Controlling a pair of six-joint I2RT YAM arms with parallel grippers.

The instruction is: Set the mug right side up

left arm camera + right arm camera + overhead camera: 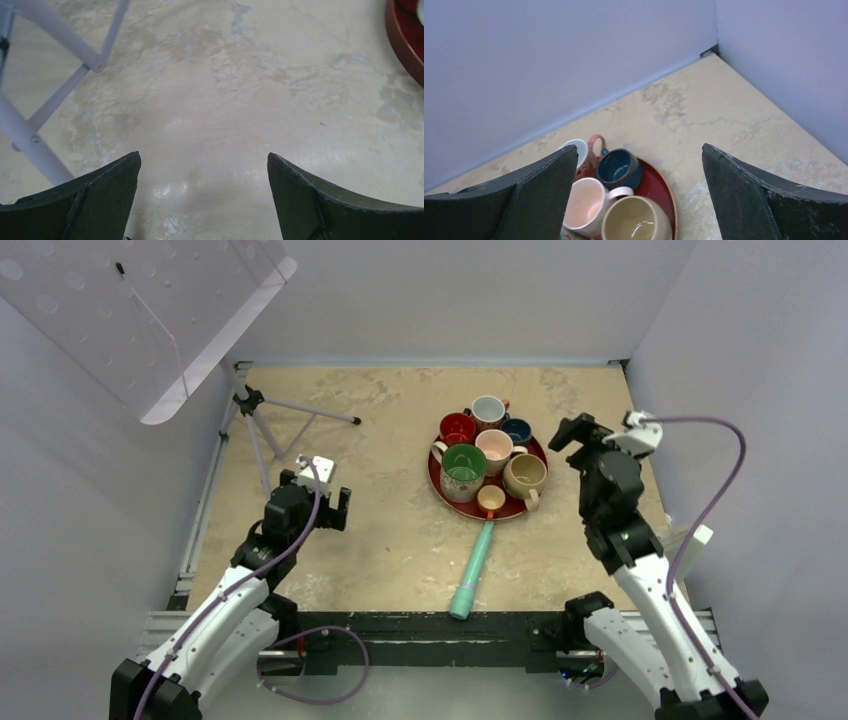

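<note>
right gripper: jaws wide apart, nothing between them. It hangs to the right of the tray and points sideways, with the cups low in its view.
left gripper: jaws wide apart, empty. It sits over bare bench well left of the tray; only the tray's rim shows in the corner of its view.
mug: tan, on the tray at its near right part. It stands on its base, mouth up, tan inside visible, with neither gripper touching it.
neighbours: pink-lined mug just left of the mug, touching or nearly so, can't tell which. Blue cup is on the tray's far side and a small orange cup at its near rim.
off tray: teal tube on the bench just near of the tray.
done: my read is the flip is finished, mug upright and released.
left to do: nothing on the mug itself. Probably just getting the right gripper farther from the tray without clipping cups.
</note>
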